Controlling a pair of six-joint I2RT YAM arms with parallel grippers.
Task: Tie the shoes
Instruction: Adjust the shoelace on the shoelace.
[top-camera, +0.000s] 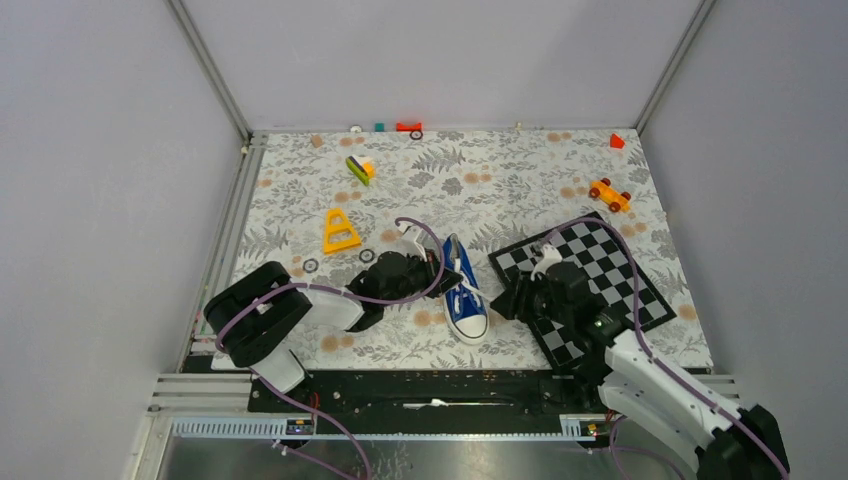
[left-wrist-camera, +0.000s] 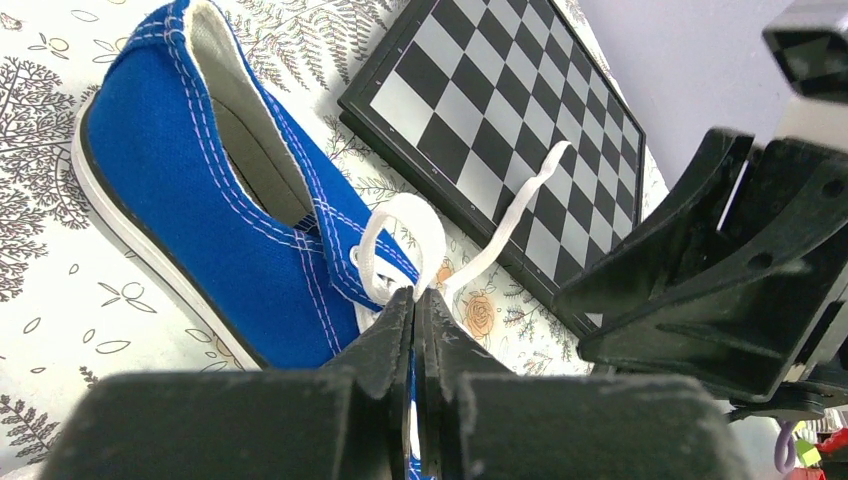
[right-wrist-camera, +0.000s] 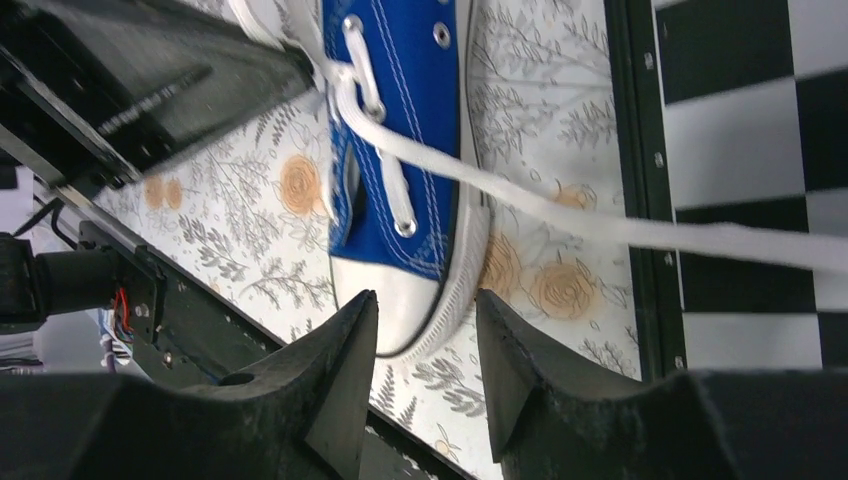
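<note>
Top external: the blue sneaker (top-camera: 466, 297) is lying on the floral table (top-camera: 520, 175), toe pointing toward the arm bases. The left gripper (top-camera: 433, 270) is touching its lacing, and the chessboard (top-camera: 600, 262) is sitting just beside it.
Left wrist: the left gripper is pinching a white lace (left-wrist-camera: 400, 225) loop, jaws fully together (the overhead view hides this).
Right wrist: the right gripper (right-wrist-camera: 428, 310) is hanging partly open, gripping nothing, with the toe cap (right-wrist-camera: 400, 300) showing between its fingers.

My left tool (top-camera: 428, 268) is at the blue sneaker (top-camera: 466, 305) on the desk (top-camera: 300, 200). My right tool (top-camera: 512, 298) is by the sneaker's toe.
</note>
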